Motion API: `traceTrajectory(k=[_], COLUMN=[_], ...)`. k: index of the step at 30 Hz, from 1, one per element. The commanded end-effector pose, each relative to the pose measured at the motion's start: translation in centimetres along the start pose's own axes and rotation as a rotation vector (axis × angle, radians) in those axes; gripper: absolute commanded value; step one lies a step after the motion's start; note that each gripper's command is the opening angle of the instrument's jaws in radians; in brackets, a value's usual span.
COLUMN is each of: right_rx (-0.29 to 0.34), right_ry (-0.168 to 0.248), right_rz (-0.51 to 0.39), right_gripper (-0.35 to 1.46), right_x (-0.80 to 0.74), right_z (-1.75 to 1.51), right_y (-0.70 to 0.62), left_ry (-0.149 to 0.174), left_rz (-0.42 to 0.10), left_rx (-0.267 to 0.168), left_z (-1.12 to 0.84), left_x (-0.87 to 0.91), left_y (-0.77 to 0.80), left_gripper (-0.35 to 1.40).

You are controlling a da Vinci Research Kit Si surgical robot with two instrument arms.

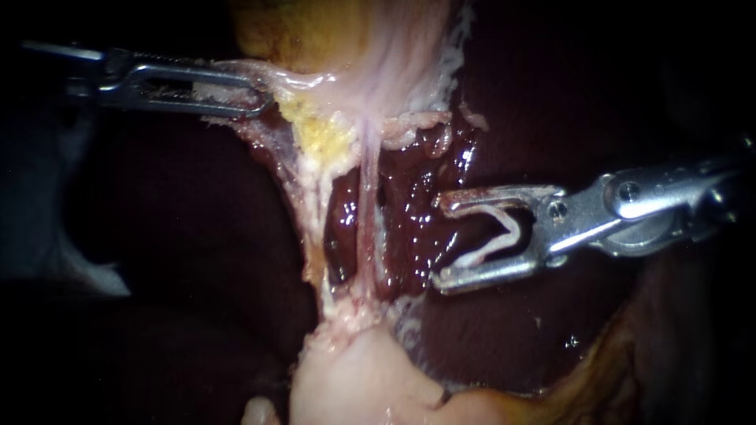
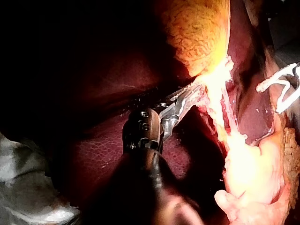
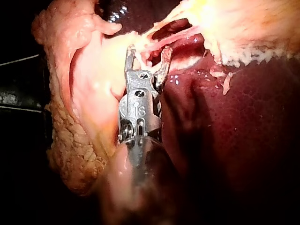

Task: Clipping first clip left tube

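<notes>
Two pale tubes run from the gallbladder (image 1: 315, 31) down to a pale lump of tissue (image 1: 362, 378). The left tube (image 1: 313, 212) is whitish-yellow and the right tube (image 1: 366, 220) is pink. Neither carries a clip. My left instrument (image 1: 264, 98) is shut on tissue at the gallbladder's lower edge and holds it taut towards the left; it shows again in the left wrist view (image 2: 192, 91). My right instrument (image 1: 438, 242) stands just right of the tubes without touching them, its jaws spread wide with a white clip (image 1: 492, 244) seated between them. The right wrist view shows these jaws (image 3: 149, 50) in front of the stretched tissue.
Dark red liver (image 1: 157, 236) lies on both sides, with a wet raw patch (image 1: 409, 212) behind the tubes. Yellow fat (image 1: 323, 138) clings where the tubes leave the gallbladder. Grainy fatty tissue (image 3: 70, 140) lies beside the right instrument's shaft.
</notes>
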Motion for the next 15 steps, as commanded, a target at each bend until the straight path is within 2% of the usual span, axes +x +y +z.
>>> traceTrajectory(k=[1, 3, 6, 9, 13, 15], right_rx=[0.0, 0.003, 0.006, 0.006, 0.009, 0.012], right_ry=[0.0, 0.001, 0.001, 0.001, 0.001, 0.001], right_rz=[0.0, 0.0, 0.0, 0.0, 0.0, -0.001], right_gripper=[0.49, 0.49, 0.49, 0.49, 0.49, 0.49], right_x=[0.0, 0.0, -0.01, -0.01, -0.01, 0.0], right_z=[0.0, 0.0, 0.0, 0.0, 0.0, 0.01], right_y=[0.0, 0.0, 0.0, 0.0, 0.0, -0.01], left_ry=[0.0, -0.002, 0.0, 0.003, 0.031, 0.038], left_rz=[0.0, 0.0, -0.003, 0.001, 0.004, 0.004], left_rx=[-0.001, -0.003, 0.002, 0.012, 0.022, 0.025], left_z=[-0.01, -0.04, -0.19, -0.43, -0.79, -0.9], left_x=[0.0, 0.01, 0.06, 0.15, 0.29, 0.33], left_y=[0.0, 0.0, 0.02, 0.05, 0.09, 0.1], left_gripper=[-0.35, -0.35, -0.35, -0.35, -0.35, -0.35])
